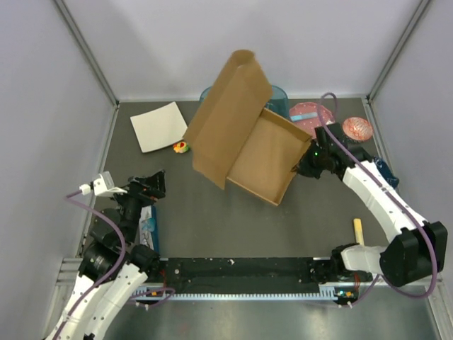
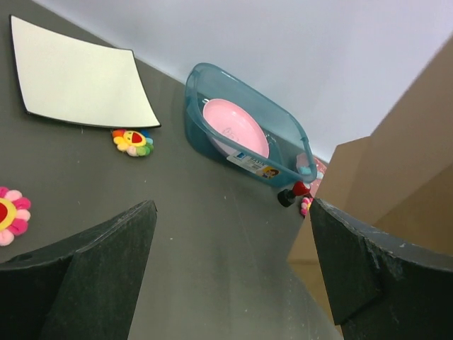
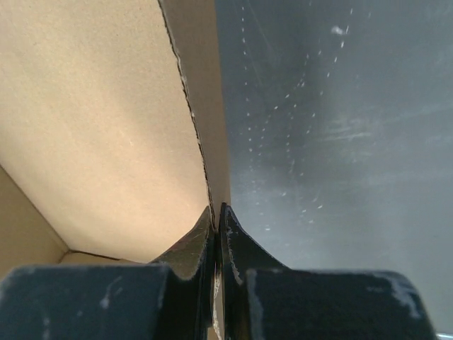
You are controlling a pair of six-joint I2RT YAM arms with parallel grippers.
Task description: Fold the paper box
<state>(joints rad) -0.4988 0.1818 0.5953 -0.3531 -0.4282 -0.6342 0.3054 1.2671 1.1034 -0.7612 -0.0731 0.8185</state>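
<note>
1. The paper box (image 1: 263,157) is held up above the desk (image 1: 212,227), slightly right of centre. Its shallow tray is open and its lid stands up, tilted toward the far left.
2. The right jaws are closed, pinching the edge of the tray's right-hand wall.
3. The left jaws are spread wide and hold nothing, at the near left, well apart from the box.
4. A cream sheet (image 1: 158,126) lies at the far left, and a teal bin (image 2: 202,134) stands behind the box.
</note>
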